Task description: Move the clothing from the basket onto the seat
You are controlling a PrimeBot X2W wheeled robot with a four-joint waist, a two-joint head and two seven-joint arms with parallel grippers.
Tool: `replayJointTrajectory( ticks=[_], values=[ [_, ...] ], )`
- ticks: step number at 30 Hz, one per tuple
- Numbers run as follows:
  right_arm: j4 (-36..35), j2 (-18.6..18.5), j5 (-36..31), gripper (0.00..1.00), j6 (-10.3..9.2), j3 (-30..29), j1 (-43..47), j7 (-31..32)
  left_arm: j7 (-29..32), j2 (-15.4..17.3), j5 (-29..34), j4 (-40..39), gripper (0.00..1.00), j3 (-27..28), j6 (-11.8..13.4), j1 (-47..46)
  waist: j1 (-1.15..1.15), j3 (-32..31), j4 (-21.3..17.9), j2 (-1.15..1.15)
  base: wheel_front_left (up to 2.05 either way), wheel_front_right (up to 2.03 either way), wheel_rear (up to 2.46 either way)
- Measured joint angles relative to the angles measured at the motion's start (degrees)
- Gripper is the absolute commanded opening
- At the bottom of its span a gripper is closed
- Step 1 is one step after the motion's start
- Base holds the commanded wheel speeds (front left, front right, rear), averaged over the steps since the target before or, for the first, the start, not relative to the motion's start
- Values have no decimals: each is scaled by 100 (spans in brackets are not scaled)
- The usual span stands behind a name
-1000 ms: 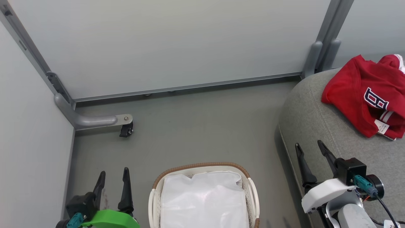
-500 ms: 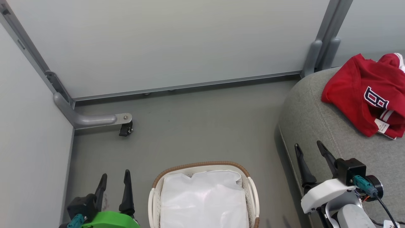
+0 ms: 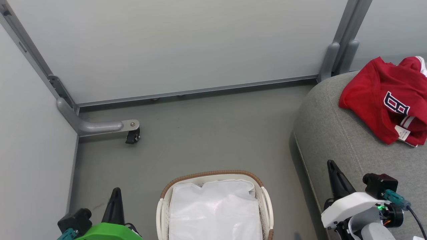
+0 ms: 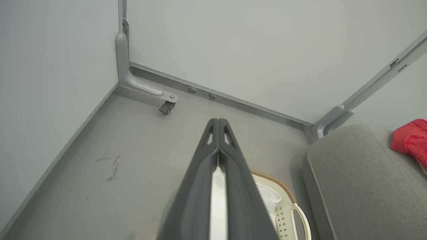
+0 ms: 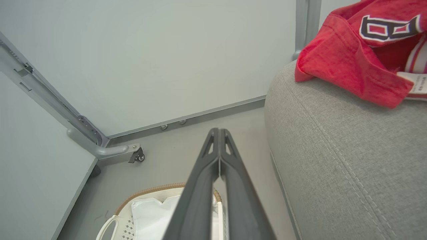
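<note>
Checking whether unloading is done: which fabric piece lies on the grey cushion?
The bright red clothing with the navy-and-white emblem, resting on the large grey woven seat; the plain white liner sheet sits in the white perforated basket.

Left gripper (image 3: 116,190): dark, tapered; green wrist shell (image 3: 106,231), teal plug (image 3: 66,234). Right gripper (image 3: 331,163): white shell (image 3: 347,206), black cable (image 3: 417,220).

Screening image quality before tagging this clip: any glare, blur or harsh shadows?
Head view: even, soft light; faint sheen on the white liner. Left wrist view: sharp; left gripper looms large up close. Right wrist view: clothing and seat weave crisp.
</note>
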Motion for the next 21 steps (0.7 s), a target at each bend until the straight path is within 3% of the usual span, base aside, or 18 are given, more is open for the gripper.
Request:
replayJointTrajectory(
  ticks=[21],
  values=[
    [-235, -4, 1994, 0, 0, -168, 9, 498, 493, 0, -1729, -225, 0, 271, -15, -76, 0, -25, 0, 0, 0, 0, 0]
  ],
)
